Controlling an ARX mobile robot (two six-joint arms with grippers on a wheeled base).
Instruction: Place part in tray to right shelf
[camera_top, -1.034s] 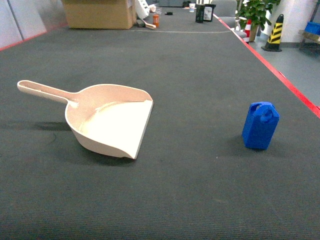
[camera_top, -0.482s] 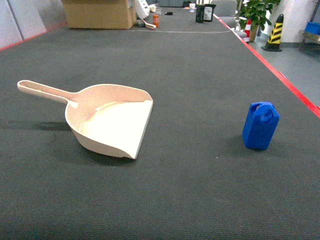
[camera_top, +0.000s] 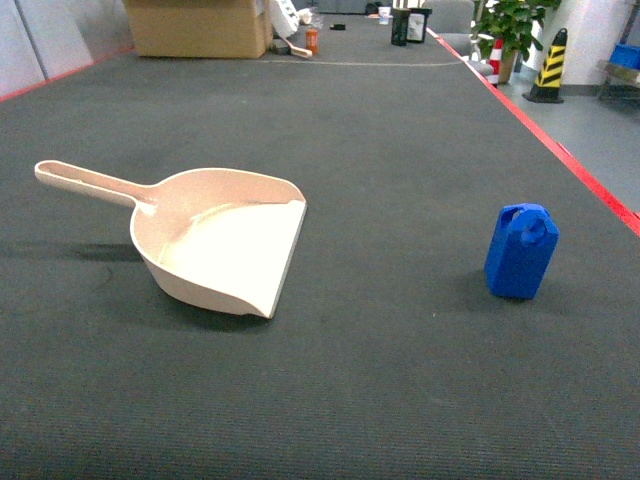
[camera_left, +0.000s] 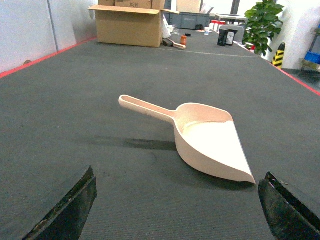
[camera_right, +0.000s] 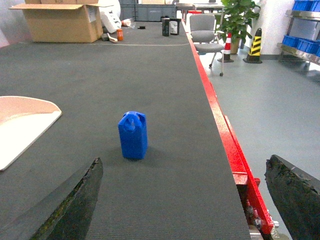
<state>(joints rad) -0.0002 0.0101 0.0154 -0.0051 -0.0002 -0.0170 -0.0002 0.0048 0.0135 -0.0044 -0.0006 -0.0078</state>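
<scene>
Nearest the cameras, both pincers sat wide open and empty: left pincer and right pincer, fingers at the frame corners. Just ahead of the right one, slightly left of its centerline, the part stood upright on the dark counter, so I'd say the right arm was nearer. The tray lay well apart to the left, handle pointing far-left, lip toward the part. A right shelf in view.

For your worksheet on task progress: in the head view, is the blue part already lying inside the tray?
No. The part stands upright on the dark mat, well apart from the tray.
</scene>
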